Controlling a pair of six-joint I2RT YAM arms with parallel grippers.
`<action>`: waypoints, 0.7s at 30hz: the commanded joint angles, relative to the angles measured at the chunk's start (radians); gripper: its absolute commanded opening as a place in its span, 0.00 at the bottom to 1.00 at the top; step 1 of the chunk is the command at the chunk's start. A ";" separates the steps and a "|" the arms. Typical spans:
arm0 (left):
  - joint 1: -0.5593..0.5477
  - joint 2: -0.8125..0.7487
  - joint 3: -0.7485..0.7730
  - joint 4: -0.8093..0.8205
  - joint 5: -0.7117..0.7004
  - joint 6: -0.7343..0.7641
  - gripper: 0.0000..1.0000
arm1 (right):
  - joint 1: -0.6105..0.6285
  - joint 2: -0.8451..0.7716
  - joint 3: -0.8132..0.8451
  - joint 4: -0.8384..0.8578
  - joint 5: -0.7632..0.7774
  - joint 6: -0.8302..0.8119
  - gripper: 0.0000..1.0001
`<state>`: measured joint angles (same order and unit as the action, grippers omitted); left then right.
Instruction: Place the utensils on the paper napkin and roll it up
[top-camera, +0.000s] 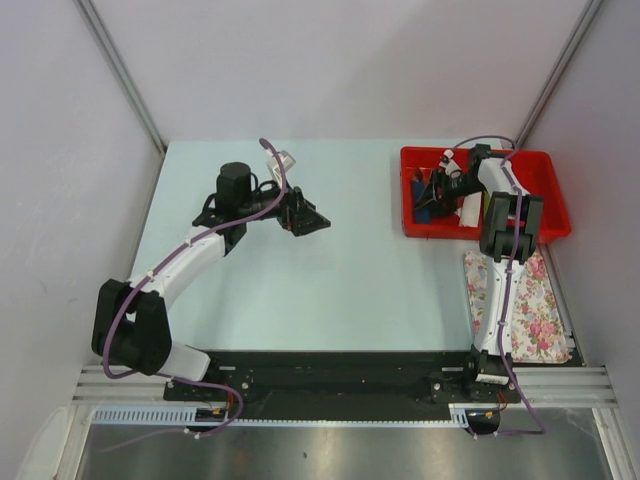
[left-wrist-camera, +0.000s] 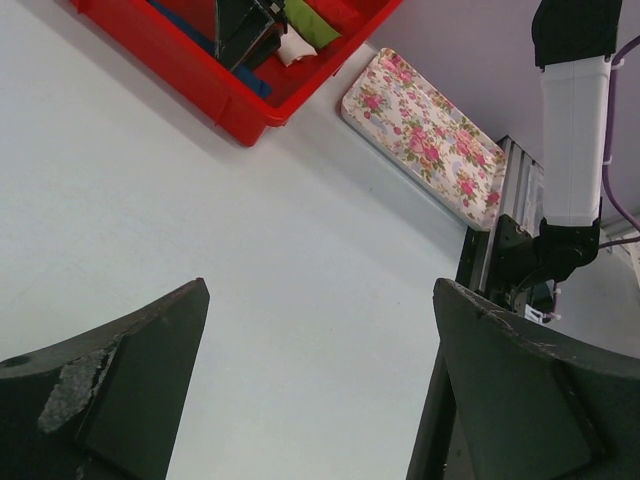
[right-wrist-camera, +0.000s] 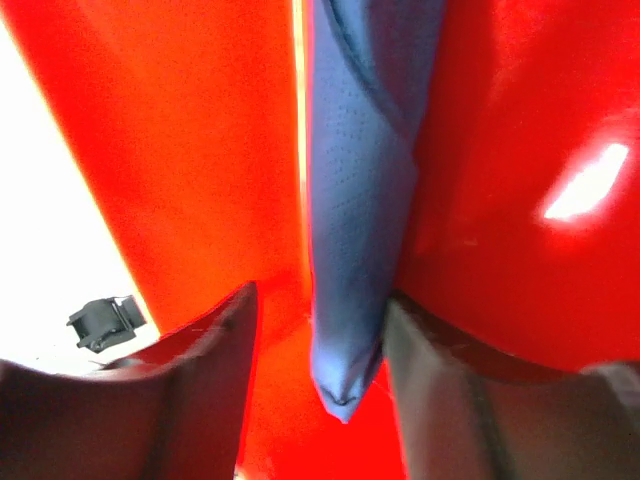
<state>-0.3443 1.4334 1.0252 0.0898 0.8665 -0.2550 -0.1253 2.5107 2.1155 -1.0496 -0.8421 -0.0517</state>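
The paper napkin (right-wrist-camera: 360, 200) is a dark blue roll lying in the red bin (top-camera: 545, 172), with its pointed end between my right gripper's fingers. My right gripper (right-wrist-camera: 320, 330) is down inside the bin and open. The roll rests against its right finger (right-wrist-camera: 450, 390), and a gap shows between the roll and the left finger. From above, the right gripper (top-camera: 432, 190) sits at the bin's left end over the blue roll (top-camera: 425, 213). The utensils are hidden. My left gripper (left-wrist-camera: 320, 300) hangs wide open over bare table, holding nothing.
A white tray with pink flowers (top-camera: 530, 300) lies just in front of the red bin, along the table's right edge. The left wrist view also shows the red bin (left-wrist-camera: 200, 90) and the flowered tray (left-wrist-camera: 420, 130) beyond it. White walls close in on both sides.
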 joint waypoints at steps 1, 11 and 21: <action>0.007 -0.010 0.044 0.044 -0.010 -0.020 1.00 | 0.004 -0.029 0.006 0.014 0.190 -0.008 0.61; 0.008 -0.028 0.044 0.039 -0.055 -0.010 1.00 | 0.013 -0.072 -0.006 0.020 0.247 0.007 0.69; 0.022 -0.041 0.038 0.028 -0.093 -0.013 1.00 | -0.017 -0.117 0.009 0.020 0.144 -0.003 0.76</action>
<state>-0.3405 1.4322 1.0252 0.0952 0.8055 -0.2626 -0.1204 2.4550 2.1155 -1.0473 -0.6910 -0.0338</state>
